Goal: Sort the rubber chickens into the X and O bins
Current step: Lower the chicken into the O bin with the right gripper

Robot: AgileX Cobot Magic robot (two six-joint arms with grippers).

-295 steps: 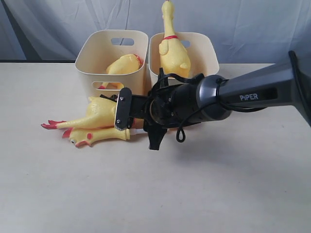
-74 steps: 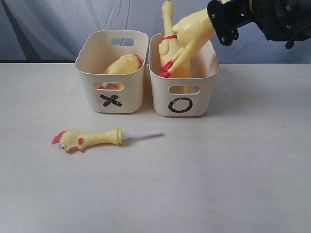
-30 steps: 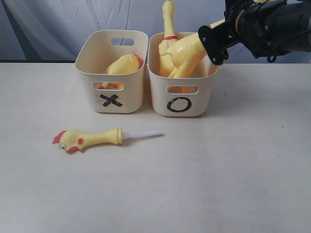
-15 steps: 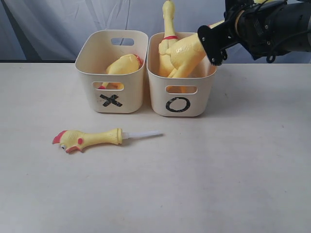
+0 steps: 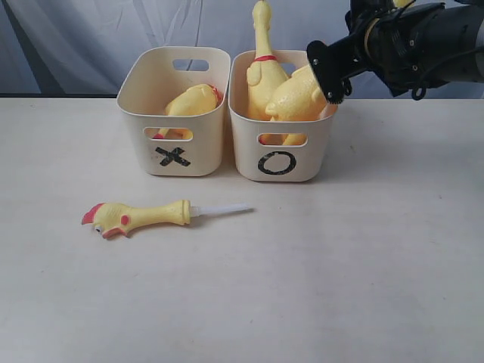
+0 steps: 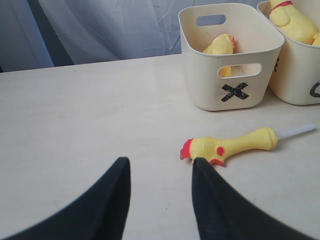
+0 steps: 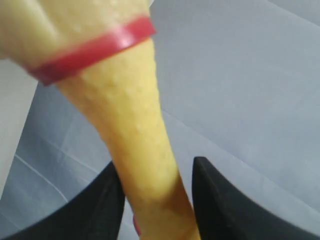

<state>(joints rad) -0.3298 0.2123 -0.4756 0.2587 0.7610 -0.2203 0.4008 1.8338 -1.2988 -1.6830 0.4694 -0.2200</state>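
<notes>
Collared rubber chicken (image 5: 296,97) sits in the O bin (image 5: 281,162), neck running up between the right jaws. Those jaws are spread, with backdrop showing between the neck and one of them. Second collared chicken (image 5: 262,64) stands upright in the same bin, just beside those jaws. Third chicken (image 5: 193,100) lies in the X bin (image 5: 172,157), well apart from them. Small white-stemmed chicken (image 6: 227,146) lies flat on the surface (image 5: 340,265), well beyond and below the left jaws, which are spread with nothing between.

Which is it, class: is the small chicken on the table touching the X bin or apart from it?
Apart. The exterior view shows a strip of bare table between the small chicken and the X bin.
</notes>
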